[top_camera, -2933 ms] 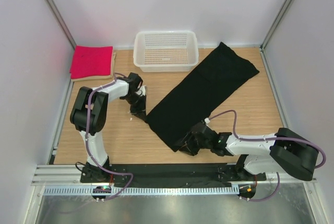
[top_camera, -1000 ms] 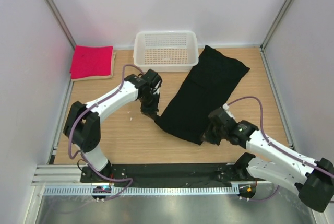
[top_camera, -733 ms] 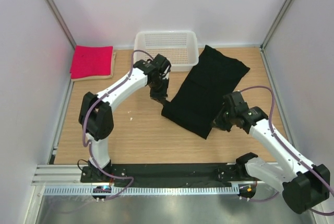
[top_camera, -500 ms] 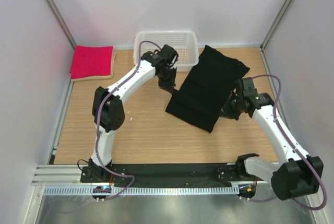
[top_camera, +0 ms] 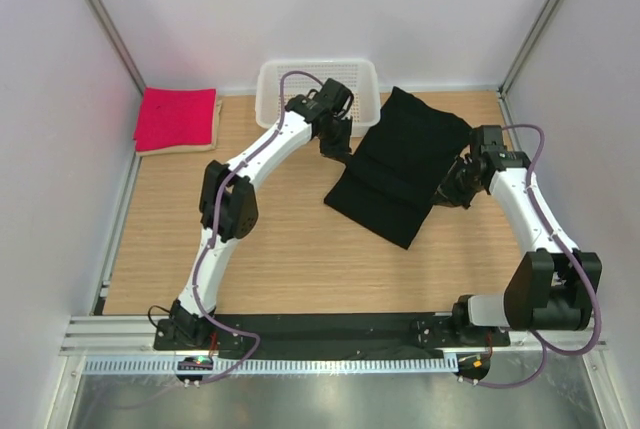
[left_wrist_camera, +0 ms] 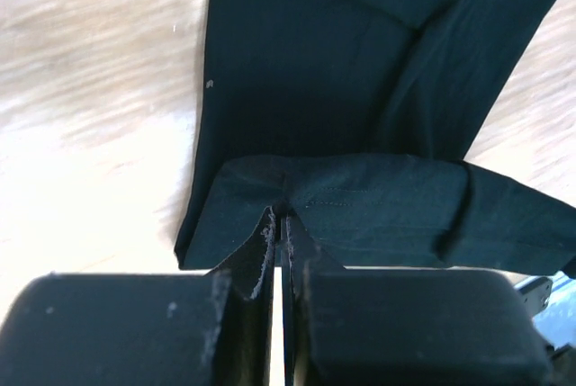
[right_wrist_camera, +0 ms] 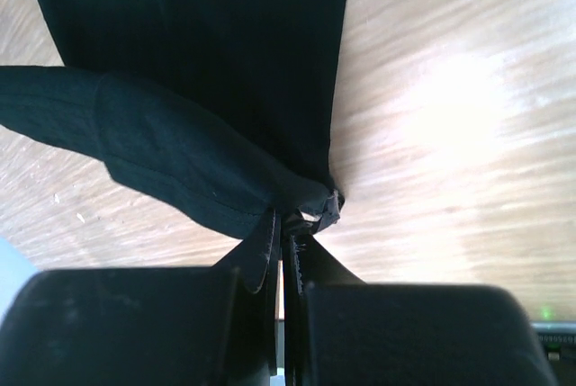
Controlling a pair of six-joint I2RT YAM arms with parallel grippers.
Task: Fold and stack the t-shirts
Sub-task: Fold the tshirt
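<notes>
The black t-shirt (top_camera: 405,174) lies slantwise on the wooden table right of the middle, its near end lifted and doubled back over the rest. My left gripper (top_camera: 340,147) is shut on that raised hem at its left corner; in the left wrist view the left gripper (left_wrist_camera: 281,212) pinches the fold above the flat black t-shirt (left_wrist_camera: 342,62). At the right corner my right gripper (top_camera: 448,191) is shut on the same end, and in the right wrist view the right gripper (right_wrist_camera: 288,217) holds bunched cloth of the black t-shirt (right_wrist_camera: 180,26). A folded pink-red t-shirt (top_camera: 177,117) rests on a beige t-shirt (top_camera: 216,127) at the far left.
A white mesh basket (top_camera: 268,84) stands at the back middle, just behind the left wrist. White walls with metal posts close in the table on three sides. Both arm bases sit on the black rail at the near edge.
Both grippers have carried the black t-shirt's near end away from the bases toward the back, doubling the cloth over itself; the visible shirt is now shorter. The pink-red stack has not moved.
</notes>
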